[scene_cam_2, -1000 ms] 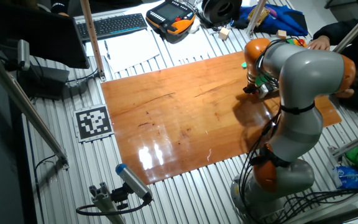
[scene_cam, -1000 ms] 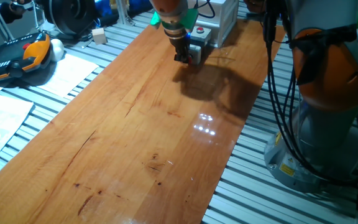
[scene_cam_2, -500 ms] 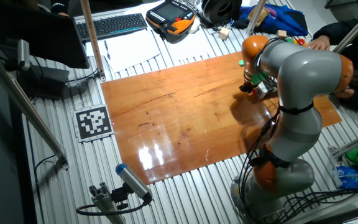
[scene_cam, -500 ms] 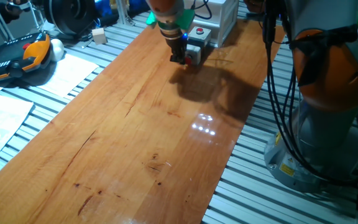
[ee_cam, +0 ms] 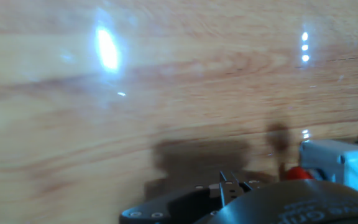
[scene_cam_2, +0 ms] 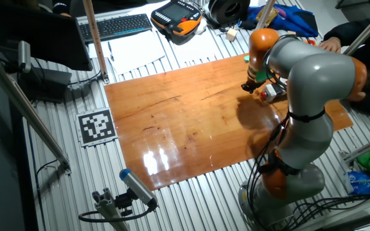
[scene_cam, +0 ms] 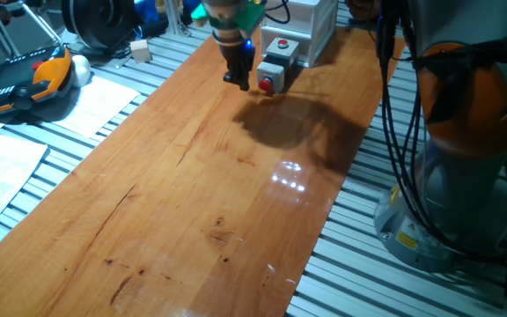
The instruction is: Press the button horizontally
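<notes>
The button is a small red cap facing sideways from a small light-grey housing at the far end of the wooden board. My gripper hangs just left of it with a small gap, close above the board. In the other fixed view the gripper is left of the button. In the hand view the fingertips touch each other and hold nothing, and the red cap and its housing lie to the right.
A bigger grey box with an upward-facing red button stands right behind the small housing. A teach pendant, papers and a wooden block lie left of the board. The arm's base stands at the right.
My gripper has moved away from the button, to the left in one fixed view; it was right against the red cap, and now a small gap shows between them.
</notes>
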Tool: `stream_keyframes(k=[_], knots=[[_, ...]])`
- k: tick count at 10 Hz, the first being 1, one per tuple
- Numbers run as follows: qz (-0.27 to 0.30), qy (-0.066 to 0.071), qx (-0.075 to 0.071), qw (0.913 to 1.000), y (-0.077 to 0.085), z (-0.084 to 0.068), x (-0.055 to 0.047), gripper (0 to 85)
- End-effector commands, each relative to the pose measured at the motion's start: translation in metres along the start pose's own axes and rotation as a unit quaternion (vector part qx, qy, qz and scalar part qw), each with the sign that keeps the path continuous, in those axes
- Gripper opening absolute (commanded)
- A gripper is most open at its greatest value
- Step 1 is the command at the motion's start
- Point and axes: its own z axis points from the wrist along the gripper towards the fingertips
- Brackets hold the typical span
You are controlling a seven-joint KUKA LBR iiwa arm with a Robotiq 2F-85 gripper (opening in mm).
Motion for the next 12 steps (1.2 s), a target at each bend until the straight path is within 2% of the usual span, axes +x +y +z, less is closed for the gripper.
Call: stream_keyframes(k=[1,3,4,5,7,9,10,12], knots=[[0.005,0.007,-0.01,0.9999,0.032,-0.019,0.0,0.0],[0.005,0.016,-0.024,0.9996,0.028,-0.042,-0.003,0.0],[0.008,0.009,-0.023,0.9997,0.028,-0.05,0.0,0.0],[0.011,0.005,-0.035,0.9993,0.028,-0.051,0.002,0.0],[0.004,-0.004,-0.039,0.9992,0.03,-0.051,0.005,0.0],[-0.004,-0.002,-0.054,0.9985,0.032,-0.052,0.01,0.0],[-0.003,-0.004,-0.055,0.9985,0.033,-0.052,0.011,0.0],[-0.002,-0.007,-0.045,0.999,0.033,-0.053,0.014,0.0]])
